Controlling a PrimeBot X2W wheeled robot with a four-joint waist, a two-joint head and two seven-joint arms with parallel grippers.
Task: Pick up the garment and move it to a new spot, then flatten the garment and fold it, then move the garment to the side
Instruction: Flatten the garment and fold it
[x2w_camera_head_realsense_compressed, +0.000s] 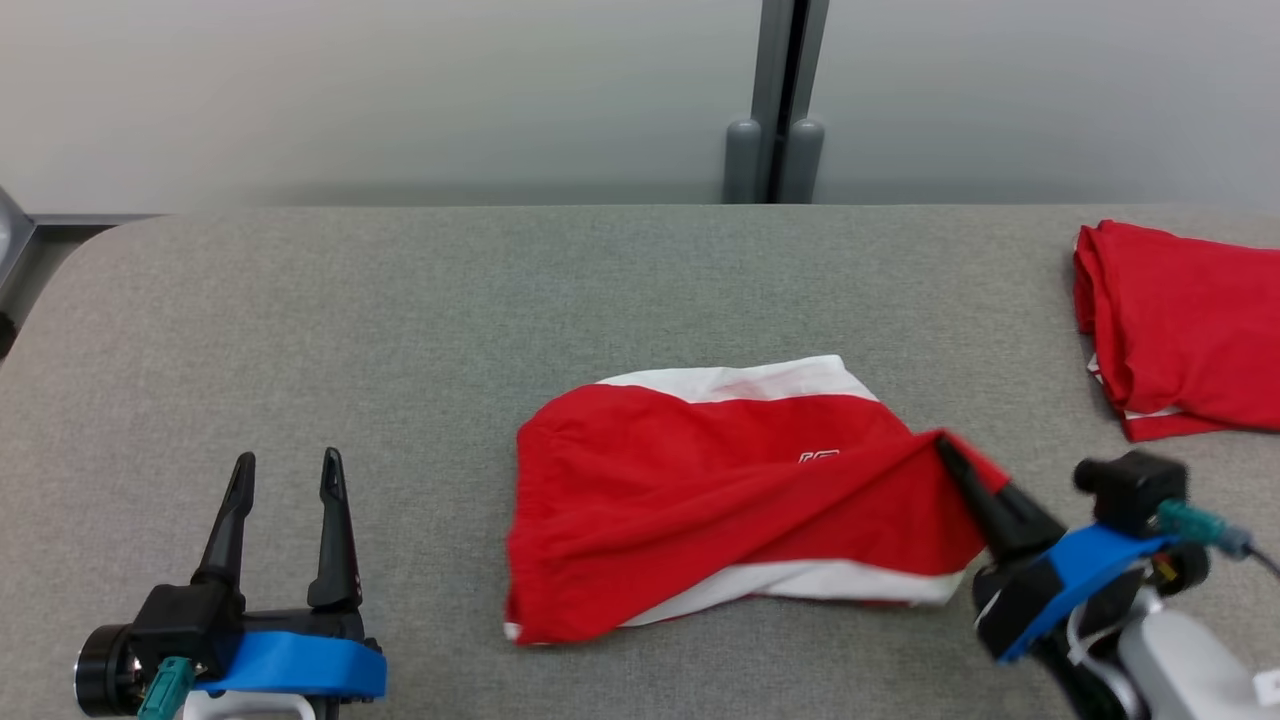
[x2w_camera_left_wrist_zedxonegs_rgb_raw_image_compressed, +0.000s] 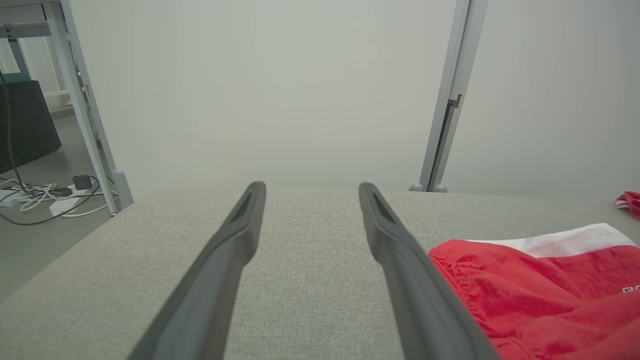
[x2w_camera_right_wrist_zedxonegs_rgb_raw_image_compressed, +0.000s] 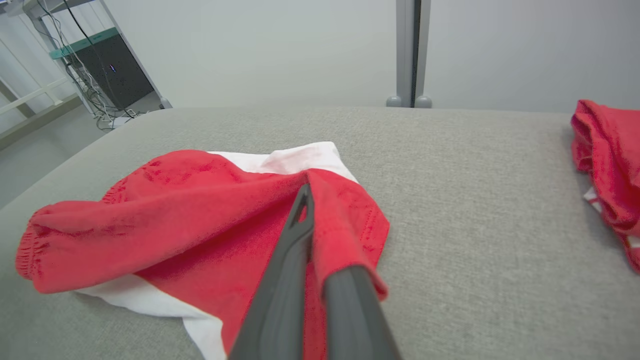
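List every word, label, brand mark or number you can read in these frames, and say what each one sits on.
White print on the red and white garment: a few small characters beside a fold, too small to read; in the left wrist view the picture's edge cuts it off.
Folded red garment at the far right: no text seen.
Nothing else carries readable text.

Grey fabric bench lies open left of the crumpled red-and-white garment; folded red cloth crowds its far-right corner.
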